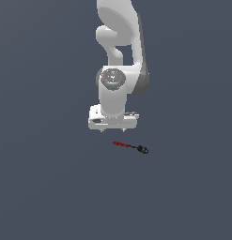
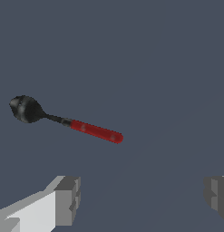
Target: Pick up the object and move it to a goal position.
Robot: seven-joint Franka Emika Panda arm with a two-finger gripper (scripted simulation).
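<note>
While the end effector (image 1: 112, 128) hangs with its fingers (image 2: 68, 199) spread wide and holding nothing, the object (image 1: 130, 146) lies on the grey table (image 1: 51, 187) just below it, untouched; its red end points toward the exterior view's left, its black knob right.

I see flat, even, dim light on a slate-grey ground in both views, with no cast shadows. The arm (image 1: 118, 61) shades softly grey down one side. Edges look coarse and jagged, without glare.
</note>
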